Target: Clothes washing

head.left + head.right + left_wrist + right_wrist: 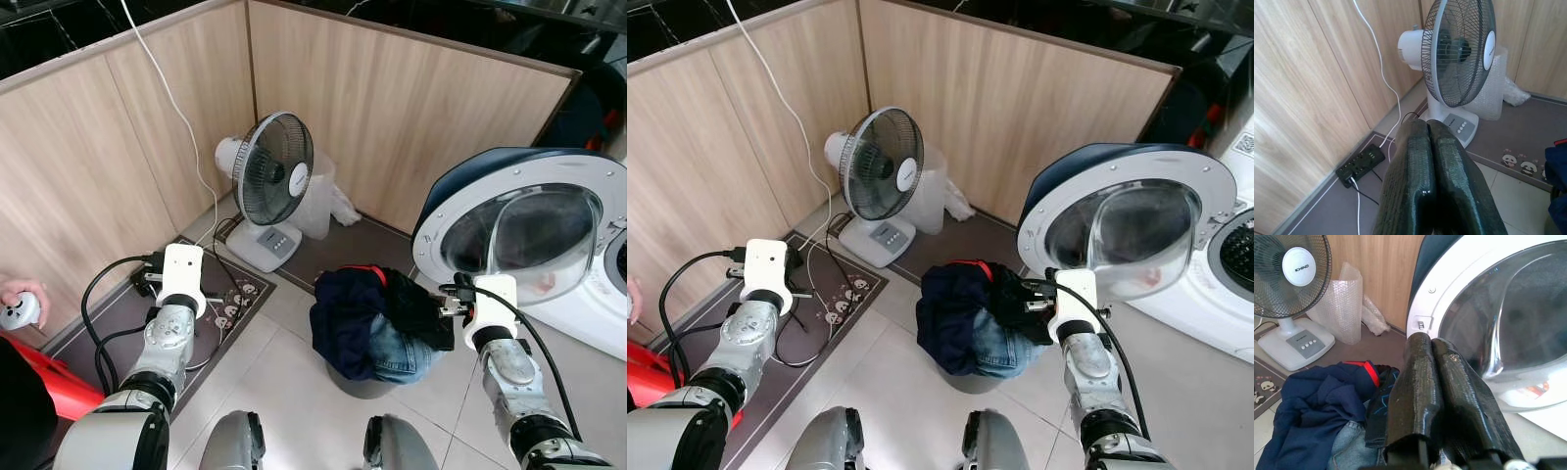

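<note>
While we look down over the tiled floor, a person's hand [18, 294] shows at the far left edge, holding a small white object [18, 313]. Just right of it our left arm reaches forward over a grey mat [127, 313], with the forearm pointing away from us toward the wooden wall. The left gripper [1429, 147] hovers above the mat, its two black fingers pressed together with nothing between them. A black power strip [1360, 164] lies on the mat by the wall, and a white cable [171, 108] runs up the panel behind it.

Farther right, a white standing fan [269, 181] stands near the corner, facing right and toward us, with a roll of bubble wrap [318, 201] just behind it.

Near the middle, the pile of clothes [377, 318] sits heaped in a basket on the floor: a dark blue garment on the left, jeans low in front, a black piece on the right. The heap's long axis runs left to right.

Our right arm extends forward beside the pile, and the right gripper [1437, 382] hangs at its right edge, over the black piece; its fingers are closed against each other, and we cannot tell whether they touch the cloth.

At far right stands the washing machine [588, 304], its round door [519, 230] swung open toward the left.
</note>
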`<state>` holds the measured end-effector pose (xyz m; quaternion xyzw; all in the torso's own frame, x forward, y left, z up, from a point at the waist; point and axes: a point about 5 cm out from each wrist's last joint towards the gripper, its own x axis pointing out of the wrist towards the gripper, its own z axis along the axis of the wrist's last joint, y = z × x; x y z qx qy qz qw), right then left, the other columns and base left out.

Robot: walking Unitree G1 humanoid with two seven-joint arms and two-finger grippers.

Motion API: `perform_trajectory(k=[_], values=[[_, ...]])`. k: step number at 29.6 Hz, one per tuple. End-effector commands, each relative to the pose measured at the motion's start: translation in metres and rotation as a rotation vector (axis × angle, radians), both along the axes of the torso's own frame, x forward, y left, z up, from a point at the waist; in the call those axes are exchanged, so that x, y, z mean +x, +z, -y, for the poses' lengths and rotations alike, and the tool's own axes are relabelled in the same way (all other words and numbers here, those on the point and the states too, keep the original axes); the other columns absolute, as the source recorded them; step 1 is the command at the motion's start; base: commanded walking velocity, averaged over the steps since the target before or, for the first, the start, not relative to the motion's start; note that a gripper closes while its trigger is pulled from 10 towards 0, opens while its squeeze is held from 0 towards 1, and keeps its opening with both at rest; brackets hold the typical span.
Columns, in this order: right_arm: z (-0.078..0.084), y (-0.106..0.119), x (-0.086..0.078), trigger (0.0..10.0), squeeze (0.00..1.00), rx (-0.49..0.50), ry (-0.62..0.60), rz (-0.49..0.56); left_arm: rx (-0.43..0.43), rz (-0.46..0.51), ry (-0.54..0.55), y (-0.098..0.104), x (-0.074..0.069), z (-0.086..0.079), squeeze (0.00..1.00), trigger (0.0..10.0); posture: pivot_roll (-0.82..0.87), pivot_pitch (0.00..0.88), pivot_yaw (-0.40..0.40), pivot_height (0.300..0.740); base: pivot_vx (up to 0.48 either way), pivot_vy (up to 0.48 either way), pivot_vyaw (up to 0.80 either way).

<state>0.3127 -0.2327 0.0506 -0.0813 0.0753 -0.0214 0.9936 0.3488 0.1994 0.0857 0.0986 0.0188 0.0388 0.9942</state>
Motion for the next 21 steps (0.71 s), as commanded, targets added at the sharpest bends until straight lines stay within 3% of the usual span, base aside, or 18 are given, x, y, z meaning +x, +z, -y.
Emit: perform_trajectory(k=[1, 13, 21], values=[[0.0024, -0.0035, -0.0021, 10.0, 0.0, 0.001, -0.01, -0.024, -0.008, -0.017, 0.003, -0.0017, -0.0001, 0.0, 0.0, 10.0, 0.04, 0.086, -0.021, 0.613, 0.0, 0.0, 0.0], [0.0024, -0.0048, -0.0033, 10.0, 0.0, 0.004, -0.007, -0.028, -0.01, -0.015, 0.003, -0.0012, 0.0002, 0.0, 0.0, 10.0, 0.04, 0.096, -0.021, 0.613, 0.0, 0.0, 0.0], [0.0022, -0.0044, -0.0029, 10.0, 0.0, 0.007, -0.003, -0.028, -0.01, -0.014, 0.005, -0.0006, 0.0006, -0.0002, 0.0, 10.0, 0.04, 0.104, -0.023, 0.555, 0.0, 0.0, 0.0]])
